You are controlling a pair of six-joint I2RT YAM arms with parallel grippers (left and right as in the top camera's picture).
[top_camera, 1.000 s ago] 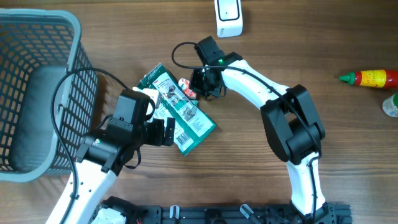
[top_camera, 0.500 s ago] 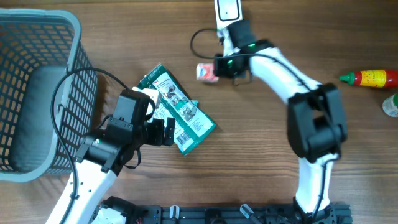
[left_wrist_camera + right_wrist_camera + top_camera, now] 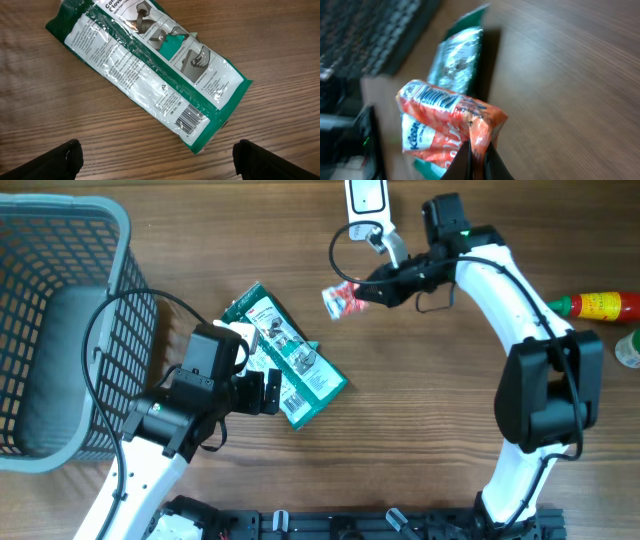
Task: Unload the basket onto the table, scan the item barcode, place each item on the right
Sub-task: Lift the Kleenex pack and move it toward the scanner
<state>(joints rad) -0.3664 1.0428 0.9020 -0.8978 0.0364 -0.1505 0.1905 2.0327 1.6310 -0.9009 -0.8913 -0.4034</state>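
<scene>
Pinching only a crimped edge of the orange tissue packet point(image 3: 340, 300), the right pincer point(image 3: 476, 157) risks it twisting or slipping, barcode possibly facing away from the scanner point(image 3: 367, 200).

A wooden desk point(image 3: 420, 410) seen from above. At the left stands a grey mesh basket point(image 3: 62, 208). Mid-desk lies a green packet point(image 3: 290, 355), with the left gripper point(image 3: 268, 392) just beside its lower end, jaws apart. The right gripper point(image 3: 360, 292) pinches a small red-and-white packet point(image 3: 340, 299) near a white scanner point(image 3: 366, 198). A red sauce bottle point(image 3: 600, 305) lies at the right edge.
</scene>
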